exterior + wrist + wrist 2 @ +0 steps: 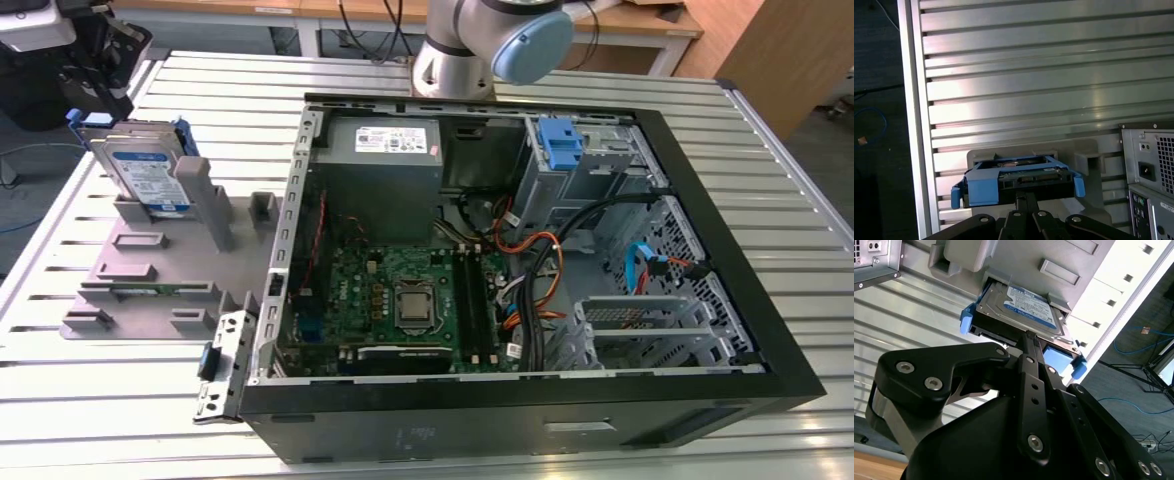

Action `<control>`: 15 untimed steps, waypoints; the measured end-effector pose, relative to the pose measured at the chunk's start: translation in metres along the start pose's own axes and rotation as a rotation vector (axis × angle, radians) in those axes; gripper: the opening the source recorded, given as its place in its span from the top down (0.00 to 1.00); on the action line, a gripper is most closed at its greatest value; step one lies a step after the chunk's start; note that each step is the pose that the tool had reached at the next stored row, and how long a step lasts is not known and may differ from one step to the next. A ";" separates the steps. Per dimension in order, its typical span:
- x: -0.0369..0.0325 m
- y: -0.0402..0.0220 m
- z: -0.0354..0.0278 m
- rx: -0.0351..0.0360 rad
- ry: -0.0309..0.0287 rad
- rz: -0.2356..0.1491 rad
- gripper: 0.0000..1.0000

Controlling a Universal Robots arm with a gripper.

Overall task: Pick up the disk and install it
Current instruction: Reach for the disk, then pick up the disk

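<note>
Gripper [1027,335] at disk [996,310] edge; blue-white label [1029,304], grey holder [160,265]

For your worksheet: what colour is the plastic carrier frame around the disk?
Blue. The carrier frame of the disk shows best in the first wrist view.

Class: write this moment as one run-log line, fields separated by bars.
gripper: fingers shut, empty, aimed at disk | disk: standing in grey holder beside open computer case | install: not done
</note>
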State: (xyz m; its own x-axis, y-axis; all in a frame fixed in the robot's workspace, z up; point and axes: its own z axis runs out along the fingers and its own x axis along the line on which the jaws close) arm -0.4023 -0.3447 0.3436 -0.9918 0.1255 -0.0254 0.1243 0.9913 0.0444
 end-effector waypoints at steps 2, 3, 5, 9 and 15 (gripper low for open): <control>0.0000 0.0001 0.0003 0.0001 0.0032 0.000 0.89; 0.0001 0.0001 0.0002 0.0003 0.0036 0.000 0.89; 0.0001 0.0000 0.0000 0.0006 0.0046 0.000 0.89; 0.0000 0.0000 0.0000 0.0022 0.0172 0.001 0.89; 0.0000 0.0000 0.0000 0.0032 0.0251 0.001 0.89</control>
State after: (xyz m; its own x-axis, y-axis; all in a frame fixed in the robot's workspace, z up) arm -0.4023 -0.3446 0.3436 -0.9921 0.1256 -0.0003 0.1254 0.9912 0.0412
